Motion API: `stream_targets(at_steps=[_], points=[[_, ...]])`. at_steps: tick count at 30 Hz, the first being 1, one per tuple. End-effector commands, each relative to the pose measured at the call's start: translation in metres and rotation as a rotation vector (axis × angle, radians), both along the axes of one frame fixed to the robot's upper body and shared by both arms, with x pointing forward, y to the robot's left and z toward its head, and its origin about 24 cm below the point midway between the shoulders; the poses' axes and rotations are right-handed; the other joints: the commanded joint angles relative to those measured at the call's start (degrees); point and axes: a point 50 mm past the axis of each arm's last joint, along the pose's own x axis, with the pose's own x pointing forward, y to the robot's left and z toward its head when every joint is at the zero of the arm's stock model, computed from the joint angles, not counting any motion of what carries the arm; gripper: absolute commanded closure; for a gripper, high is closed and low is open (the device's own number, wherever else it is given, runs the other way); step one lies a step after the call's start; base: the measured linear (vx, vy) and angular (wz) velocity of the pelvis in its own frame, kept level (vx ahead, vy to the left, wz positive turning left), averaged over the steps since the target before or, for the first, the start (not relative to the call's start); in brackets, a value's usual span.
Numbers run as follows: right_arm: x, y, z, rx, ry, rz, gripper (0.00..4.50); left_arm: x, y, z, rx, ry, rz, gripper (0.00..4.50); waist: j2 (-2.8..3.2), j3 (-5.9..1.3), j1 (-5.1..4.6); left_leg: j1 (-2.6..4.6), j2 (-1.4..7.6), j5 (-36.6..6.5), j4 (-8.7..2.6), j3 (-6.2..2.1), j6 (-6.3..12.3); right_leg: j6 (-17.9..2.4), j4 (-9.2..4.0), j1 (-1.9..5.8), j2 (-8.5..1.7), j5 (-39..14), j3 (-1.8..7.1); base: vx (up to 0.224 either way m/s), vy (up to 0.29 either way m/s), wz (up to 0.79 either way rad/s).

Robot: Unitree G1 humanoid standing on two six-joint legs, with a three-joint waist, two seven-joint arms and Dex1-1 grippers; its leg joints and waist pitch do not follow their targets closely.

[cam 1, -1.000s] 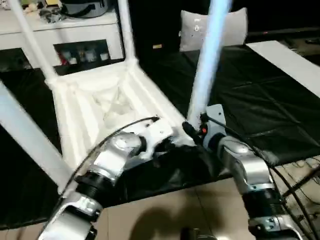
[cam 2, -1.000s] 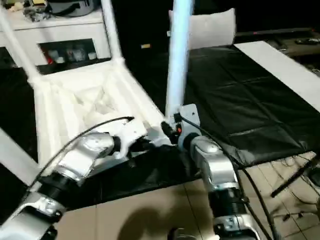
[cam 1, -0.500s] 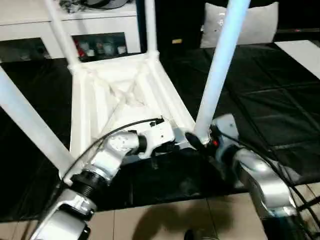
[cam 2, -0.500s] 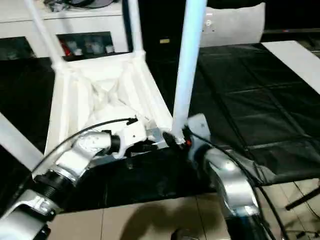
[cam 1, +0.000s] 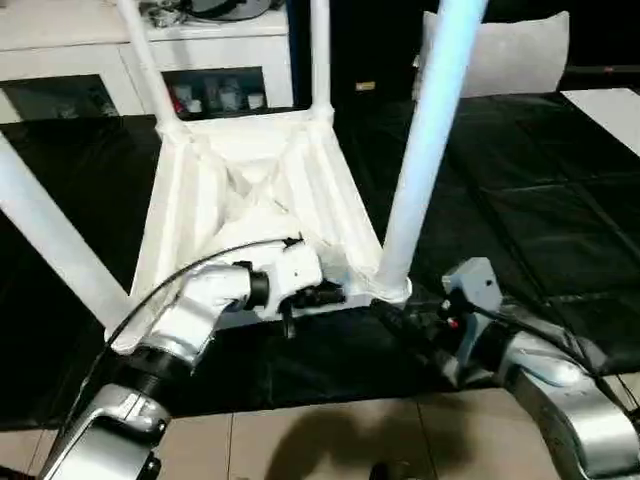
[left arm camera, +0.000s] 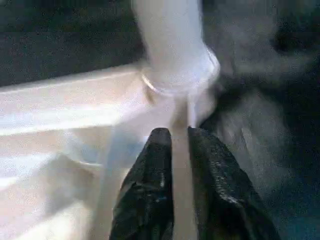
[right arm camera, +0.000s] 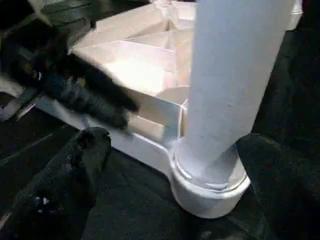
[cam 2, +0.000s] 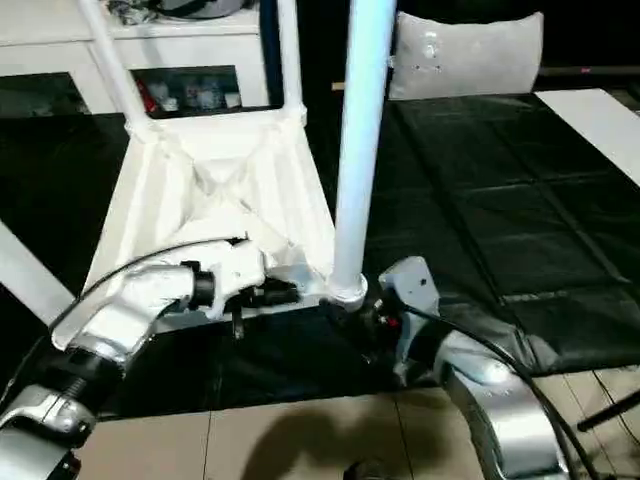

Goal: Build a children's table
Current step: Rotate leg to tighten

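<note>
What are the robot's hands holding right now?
The left gripper pinches a thin rib of the table top, beside the near corner socket. The right gripper is open, holding nothing.

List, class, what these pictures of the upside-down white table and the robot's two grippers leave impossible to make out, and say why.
- Tops of the table legs, e.g. the near right leg: cut off by the head views' upper edge.
- Near left corner socket: hidden behind the left forearm in the head views.
- Items on the shelf behind the table: too small to identify.
- How deep the leg sits in its socket: hidden inside the collar, right wrist view.
</note>
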Motion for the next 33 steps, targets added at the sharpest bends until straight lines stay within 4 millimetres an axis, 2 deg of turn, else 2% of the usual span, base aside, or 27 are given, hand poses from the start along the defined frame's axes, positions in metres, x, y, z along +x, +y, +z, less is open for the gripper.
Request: stream_targets(at_steps=[1,5,6,8,9,11,13,14,15,16,17,18,19,20,21,22,23,24,25,26,27,28,29,30,31,32,33], points=[[-0.004,-0.004,0.003,0.005,0.011,-0.010,0.00,-0.002,0.006,0.011,-0.111,-0.005,0.077,3.47,-0.97,-3.84,0.65,-1.26,0.63,-5.6,-4.66,1.22,5.24,-9.2,-3.24,4.43,-1.83,-16.1,3.24,0.000,0.000,0.00],[-0.010,-0.006,0.002,0.003,0.006,-0.036,0.00,-0.018,0.014,0.017,-0.264,0.006,0.223,3.21,-0.98,-3.61,0.66,-1.35,0.84,-7.4,-4.86,1.41,4.46,-9.0,-3.35,4.41,-1.75,-18.1,3.24,0.000,0.000,0.00],[-0.014,-0.003,0.004,0.022,0.002,-0.030,0.00,-0.023,0.017,0.017,-0.325,0.002,0.335,3.21,-0.73,-3.49,0.72,-1.25,0.64,-8.6,-4.93,1.42,4.28,-7.9,-3.69,4.24,-1.57,-20.4,3.12,0.000,0.000,0.00],[-0.015,-0.002,0.004,0.031,0.001,-0.026,0.00,-0.025,0.019,0.018,-0.350,-0.005,0.389,3.00,-0.99,-3.23,0.80,-1.19,0.40,-10.2,-4.90,1.48,4.20,-5.5,-4.60,4.05,-1.45,-25.1,2.91,0.000,0.000,0.00],[-0.017,0.000,0.004,0.035,-0.001,-0.024,0.00,-0.027,0.023,0.018,-0.394,-0.015,0.504,2.97,-0.47,-3.10,0.89,-1.04,0.34,-11.0,-4.94,1.46,3.99,-4.9,-4.76,3.80,-1.33,-26.4,2.83,0.000,0.000,0.00],[-0.016,0.003,0.003,0.027,-0.005,-0.042,0.00,-0.035,0.033,0.018,-0.495,-0.002,0.798,2.89,-1.08,-2.88,0.73,-1.31,0.33,-12.5,-4.82,1.42,3.17,-3.3,-5.30,3.96,-1.33,-29.0,2.44,0.000,0.000,0.00],[-0.014,0.004,0.002,0.032,-0.004,-0.053,0.00,-0.039,0.034,0.018,-0.508,-0.007,0.842,2.89,-1.69,-2.74,0.70,-1.07,-0.50,-13.6,-4.44,1.53,3.13,0.1,-6.52,3.29,-1.00,-34.8,1.86,0.000,0.000,0.00],[-0.013,0.007,0.002,0.041,-0.004,-0.058,0.00,-0.044,0.034,0.018,-0.509,-0.011,0.863,2.89,-1.84,-2.85,0.64,-1.27,-0.47,-13.7,-4.48,1.41,3.09,0.7,-6.33,3.38,-1.00,-35.2,1.84,0.000,0.000,0.00],[-0.011,0.009,0.001,0.047,-0.003,-0.060,0.00,-0.047,0.034,0.018,-0.506,-0.015,0.880,2.89,-1.51,-2.60,0.56,-1.61,-0.38,-14.1,-4.70,1.11,2.96,1.7,-6.66,3.40,-1.08,-36.1,1.70,0.000,0.000,0.00],[-0.010,0.012,0.001,0.057,-0.004,-0.061,0.00,-0.050,0.034,0.016,-0.500,-0.014,0.901,2.89,-1.60,-2.59,0.42,-1.36,-0.45,-15.1,-4.66,1.00,2.77,2.6,-7.07,3.13,-0.87,-36.7,1.56,0.000,0.000,0.00],[-0.009,0.015,0.001,0.066,-0.005,-0.060,0.00,-0.052,0.035,0.014,-0.489,-0.007,0.920,2.89,-1.59,-2.71,0.37,-1.23,-0.44,-15.6,-4.61,0.89,2.64,2.7,-6.93,3.10,-0.84,-36.3,1.51,0.000,0.000,0.00],[-0.009,0.017,0.000,0.070,-0.005,-0.061,0.00,-0.052,0.037,0.011,-0.470,0.000,0.939,2.89,-1.49,-2.60,0.20,-1.80,-0.40,-14.6,-4.76,0.73,2.82,2.4,-7.00,3.25,-0.78,-34.4,1.52,0.000,0.000,0.00],[-0.008,0.018,0.000,0.072,-0.005,-0.062,0.00,-0.053,0.038,0.009,-0.455,0.007,0.957,2.89,-1.43,-3.12,0.33,-2.66,-0.32,-7.5,-4.40,0.64,3.92,0.8,-6.68,3.23,-0.51,-26.7,1.71,0.000,0.000,0.00],[-0.007,0.019,0.000,0.066,-0.011,-0.067,0.00,-0.052,0.038,0.008,-0.446,0.018,0.968,2.89,-0.78,-3.39,0.56,-2.86,-0.26,-2.7,-4.10,0.60,4.92,-0.9,-6.18,2.97,-0.29,-21.2,1.80,0.000,0.000,0.00],[-0.005,0.021,-0.002,0.055,-0.017,-0.078,0.00,-0.053,0.040,0.007,-0.434,0.028,0.996,2.89,-0.75,-4.38,0.63,-3.18,-0.35,6.5,-3.20,0.81,8.06,-5.0,-5.20,2.29,0.46,-10.1,1.77,0.000,0.000,0.00],[-0.005,0.021,-0.002,0.055,-0.017,-0.078,0.00,-0.053,0.040,0.007,-0.433,0.028,0.996,2.89,-0.59,-4.67,0.58,-3.82,-0.88,9.1,-2.89,1.04,10.68,-7.6,-4.94,2.18,0.68,-6.7,1.42,0.000,0.000,0.00],[-0.006,0.022,-0.001,0.053,-0.024,-0.071,0.00,-0.056,0.039,0.008,-0.431,0.020,0.984,2.89,-0.70,-5.09,0.64,-4.05,-1.18,9.7,-2.51,1.16,12.04,-8.0,-5.07,2.08,0.67,-6.5,1.18,0.000,0.000,0.00],[-0.007,0.022,-0.001,0.055,-0.026,-0.063,0.00,-0.061,0.038,0.007,-0.411,-0.003,0.968,2.89,-0.09,-4.92,0.63,-4.51,-1.03,7.7,-2.64,1.12,14.01,-8.2,-5.84,1.63,0.79,-9.4,0.76,-0.052,0.020,-0.02],[-0.008,0.022,-0.001,0.055,-0.026,-0.063,0.00,-0.061,0.038,0.007,-0.411,-0.003,0.967,2.71,-0.09,-4.58,0.56,-4.11,-0.52,-2.3,-3.22,1.17,13.26,-6.3,-6.39,2.01,0.48,-20.4,0.22,-0.054,0.020,-0.03],[-0.008,0.021,0.000,0.063,-0.022,-0.051,0.00,-0.066,0.038,0.007,-0.407,-0.021,0.949,2.55,-0.05,-4.18,0.31,-3.41,-0.35,-9.5,-3.52,1.34,11.38,-4.4,-7.03,1.81,0.39,-27.8,-0.04,-0.054,0.020,-0.03],[-0.009,0.021,0.000,0.066,-0.022,-0.043,0.00,-0.068,0.038,0.007,-0.411,-0.028,0.941,2.55,-0.22,-3.38,-0.65,-1.97,-0.58,-21.8,-3.53,0.95,6.65,0.9,-8.37,1.40,0.04,-39.3,-0.98,0.000,0.000,0.00],[-0.008,0.021,0.001,0.067,-0.025,-0.025,0.00,-0.070,0.040,0.007,-0.410,-0.025,0.944,2.55,0.58,-2.30,-1.39,-0.74,0.00,-31.1,-4.37,0.05,3.94,5.1,-9.88,0.80,0.81,-42.8,-2.52,0.000,0.000,0.00],[-0.007,0.022,0.001,0.068,-0.025,0.004,0.00,-0.074,0.042,0.007,-0.403,-0.010,0.934,2.49,0.88,-1.90,-1.73,-0.38,0.90,-35.9,-5.33,-0.55,3.43,6.2,-9.84,1.45,1.33,-41.4,-3.37,0.000,0.000,0.00],[-0.006,0.022,0.001,0.068,-0.026,0.015,0.00,-0.075,0.043,0.007,-0.400,-0.005,0.926,2.34,1.96,-1.69,-0.42,-3.17,5.64,-45.4,-11.14,-2.82,3.38,2.9,1.70,6.81,0.83,-26.5,0.42,-0.091,-0.042,0.01],[-0.005,0.023,0.002,0.067,-0.026,0.028,0.00,-0.076,0.044,0.007,-0.394,-0.009,0.924,2.18,1.31,-0.74,1.37,-2.81,6.38,-49.9,-13.31,-1.57,3.37,-0.4,5.11,5.84,0.76,-14.3,3.40,-0.091,-0.082,0.05],[-0.005,0.023,0.002,0.067,-0.026,0.028,0.00,-0.076,0.044,0.007,-0.394,-0.009,0.924,2.10,0.90,-0.56,1.78,-1.64,5.78,-50.7,-12.94,-0.33,3.28,-1.0,5.32,5.09,0.92,-15.4,4.05,-0.091,-0.082,0.05],[-0.003,0.024,0.002,0.067,-0.027,0.039,0.00,-0.077,0.045,0.008,-0.390,-0.012,0.928,2.07,-2.09,1.04,1.71,3.23,0.07,-42.9,-4.85,2.57,1.52,6.1,-7.20,-1.49,3.00,-50.3,1.52,0.061,-0.053,0.28]])
